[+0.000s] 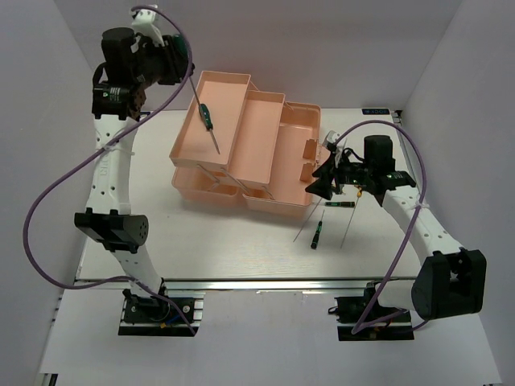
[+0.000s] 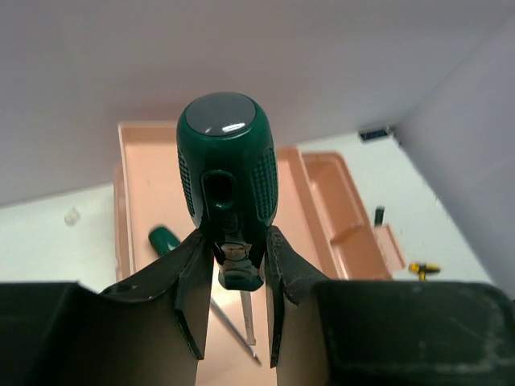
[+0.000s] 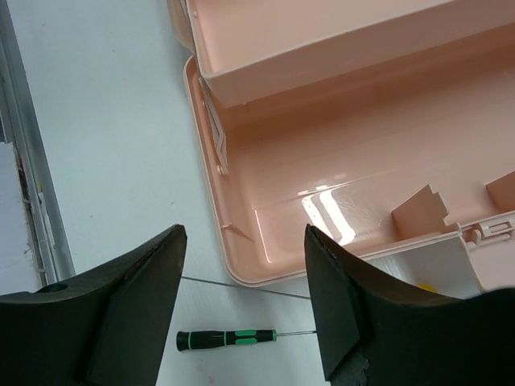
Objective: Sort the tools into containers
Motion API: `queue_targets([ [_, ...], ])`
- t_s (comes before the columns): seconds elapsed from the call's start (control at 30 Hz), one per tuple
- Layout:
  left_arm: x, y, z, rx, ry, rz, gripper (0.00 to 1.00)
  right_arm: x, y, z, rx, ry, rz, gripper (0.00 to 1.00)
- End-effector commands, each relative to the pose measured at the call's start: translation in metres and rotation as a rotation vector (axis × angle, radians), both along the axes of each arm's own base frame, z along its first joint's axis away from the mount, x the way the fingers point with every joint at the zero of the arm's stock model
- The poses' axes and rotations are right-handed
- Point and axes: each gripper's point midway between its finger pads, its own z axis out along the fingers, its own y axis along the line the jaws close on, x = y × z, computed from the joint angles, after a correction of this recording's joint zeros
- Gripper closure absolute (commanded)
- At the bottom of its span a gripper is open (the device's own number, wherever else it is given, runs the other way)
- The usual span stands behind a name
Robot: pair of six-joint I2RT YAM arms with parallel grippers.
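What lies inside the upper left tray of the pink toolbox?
One green-handled screwdriver lies on the floor of the tray. In the left wrist view, the left gripper and the held screwdriver between its jaws cover part of that floor.

White-and-black left arm (image 1: 107, 173) and right arm (image 1: 414, 221), each purple-cabled
Left arm at 9 o'clock, right at 4 o'clock; both have smooth white links, black cylindrical joints (image 1: 113, 229) and black base plates (image 1: 157, 315) toward 6 o'clock; a thin looping purple cable (image 1: 27, 221) trails each; left gripper (image 2: 237, 241) and right gripper (image 3: 244, 233) carry matte black wedge-shaped fingers.
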Motion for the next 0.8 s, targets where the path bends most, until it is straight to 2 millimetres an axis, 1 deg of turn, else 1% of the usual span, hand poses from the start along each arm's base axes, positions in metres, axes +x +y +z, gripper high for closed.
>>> queue_targets([
  [0.0, -0.012, 0.002, -0.021, 0.085, 0.076, 0.022, 1.0, -0.001, -0.004, 0.001, -0.003, -0.023, -0.015, 0.34],
  [0.1, -0.006, -0.01, -0.048, 0.129, 0.137, 0.022, 1.0, -0.002, -0.004, 0.0, 0.004, -0.012, -0.013, 0.34],
  [0.17, -0.005, -0.015, -0.057, 0.152, 0.158, 0.033, 1.0, -0.003, -0.003, -0.001, 0.006, -0.003, -0.012, 0.34],
  [0.2, -0.002, -0.012, -0.06, 0.169, 0.161, 0.054, 1.0, -0.002, -0.003, -0.001, 0.008, 0.0, -0.014, 0.34],
  [0.27, 0.001, -0.016, -0.068, 0.188, 0.177, 0.058, 1.0, -0.002, -0.003, -0.002, 0.01, 0.004, -0.014, 0.34],
  [0.33, 0.006, -0.017, -0.081, 0.206, 0.203, 0.069, 1.0, -0.002, -0.003, -0.004, 0.011, 0.013, -0.014, 0.34],
  [0.37, 0.007, -0.023, -0.088, 0.216, 0.214, 0.061, 1.0, -0.002, -0.002, -0.004, 0.012, 0.014, -0.015, 0.34],
  [0.4, 0.01, -0.023, -0.094, 0.232, 0.224, 0.071, 1.0, -0.001, -0.002, -0.003, 0.013, 0.011, -0.015, 0.34],
  [0.43, 0.014, -0.026, -0.106, 0.246, 0.247, 0.075, 1.0, -0.001, -0.002, -0.004, 0.013, 0.014, -0.016, 0.34],
  [0.47, 0.016, -0.032, -0.112, 0.26, 0.255, 0.071, 1.0, -0.002, -0.002, -0.005, 0.013, 0.017, -0.015, 0.34],
  [0.5, 0.019, -0.03, -0.115, 0.274, 0.258, 0.094, 0.98, -0.002, -0.002, -0.005, 0.014, 0.015, -0.016, 0.34],
  [0.53, 0.022, -0.032, -0.117, 0.281, 0.262, 0.101, 0.92, -0.002, -0.002, -0.005, 0.013, 0.012, -0.016, 0.33],
  [0.57, 0.026, -0.037, -0.126, 0.292, 0.277, 0.1, 0.77, -0.001, -0.003, -0.006, 0.011, 0.013, -0.02, 0.33],
  [0.6, 0.029, -0.037, -0.129, 0.297, 0.282, 0.11, 0.68, -0.001, -0.003, -0.005, 0.008, 0.01, -0.023, 0.32],
  [0.63, 0.032, -0.033, -0.127, 0.308, 0.273, 0.143, 0.61, -0.001, -0.003, -0.006, 0.005, 0.009, -0.025, 0.27],
  [0.67, 0.035, -0.035, -0.132, 0.31, 0.281, 0.148, 0.56, 0.001, -0.005, -0.007, -0.001, 0.009, -0.037, 0.24],
  [0.7, 0.037, -0.035, -0.132, 0.308, 0.277, 0.153, 0.44, 0.002, -0.005, -0.007, -0.004, 0.007, -0.041, 0.24],
  [0.77, 0.039, -0.037, -0.131, 0.303, 0.274, 0.155, 0.4, 0.008, -0.009, -0.009, -0.015, 0.021, -0.089, 0.22],
])
